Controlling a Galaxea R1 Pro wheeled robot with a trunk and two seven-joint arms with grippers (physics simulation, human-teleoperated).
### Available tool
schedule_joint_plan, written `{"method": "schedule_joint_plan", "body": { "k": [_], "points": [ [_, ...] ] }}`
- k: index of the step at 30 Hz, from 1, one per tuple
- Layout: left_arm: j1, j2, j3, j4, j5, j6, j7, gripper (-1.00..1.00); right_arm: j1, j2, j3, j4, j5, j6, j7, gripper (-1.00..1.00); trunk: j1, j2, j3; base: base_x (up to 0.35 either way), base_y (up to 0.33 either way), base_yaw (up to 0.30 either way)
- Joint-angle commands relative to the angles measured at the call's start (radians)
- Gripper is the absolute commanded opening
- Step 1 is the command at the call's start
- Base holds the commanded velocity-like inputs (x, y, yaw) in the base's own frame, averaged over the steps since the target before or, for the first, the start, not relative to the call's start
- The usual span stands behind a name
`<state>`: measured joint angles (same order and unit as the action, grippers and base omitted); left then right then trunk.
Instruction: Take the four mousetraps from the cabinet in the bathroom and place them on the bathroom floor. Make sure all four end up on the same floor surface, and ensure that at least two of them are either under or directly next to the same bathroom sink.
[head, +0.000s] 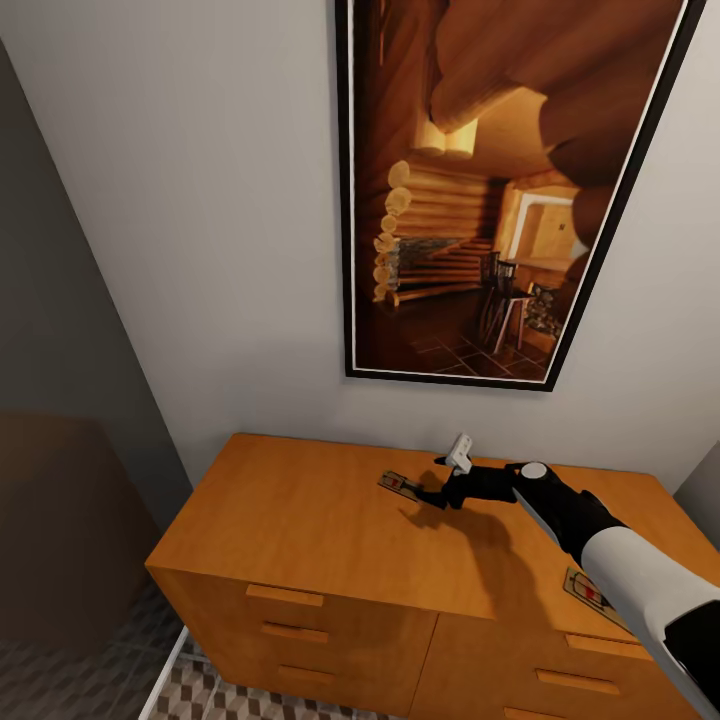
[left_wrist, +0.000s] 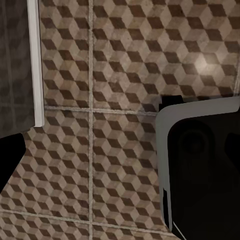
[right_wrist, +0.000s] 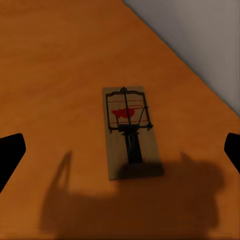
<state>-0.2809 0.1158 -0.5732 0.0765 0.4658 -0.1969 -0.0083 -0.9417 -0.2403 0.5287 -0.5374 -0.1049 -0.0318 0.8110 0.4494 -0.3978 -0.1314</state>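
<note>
Nearest the head camera, a second mousetrap (head: 588, 590) lies flat on the cabinet (head: 300, 520) top beside the right forearm. Farther back, the right end effector (head: 432, 490) hovers with fingers spread wide over another mousetrap (right_wrist: 129, 131), which lies flat between them, near the wall (head: 200, 250). Whether the left end effector's fingers are apart cannot be told; its wrist camera faces the bathroom floor (left_wrist: 110, 75).

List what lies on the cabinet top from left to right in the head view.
On the cabinet: far mousetrap → right gripper, jaws open, just short of it → near mousetrap, partly under the right forearm.
</note>
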Motion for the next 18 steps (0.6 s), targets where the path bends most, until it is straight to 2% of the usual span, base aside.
{"method": "schedule_joint_plan", "body": {
  "k": [1,18],
  "points": [
    [-0.001,-0.001,-0.008,0.003,0.007,-0.006,-0.001,1.0,-0.002,-0.002,0.008,0.003,-0.01,-0.003,0.0,1.0,0.001,-0.002,-0.002,0.0,0.0,0.0],
    [-0.001,-0.001,-0.008,0.003,0.007,-0.006,-0.001,1.0,-0.002,0.0,0.01,0.007,-0.012,-0.002,-0.001,1.0,0.001,-0.002,-0.01,0.0,0.0,0.0]
  ]
}}
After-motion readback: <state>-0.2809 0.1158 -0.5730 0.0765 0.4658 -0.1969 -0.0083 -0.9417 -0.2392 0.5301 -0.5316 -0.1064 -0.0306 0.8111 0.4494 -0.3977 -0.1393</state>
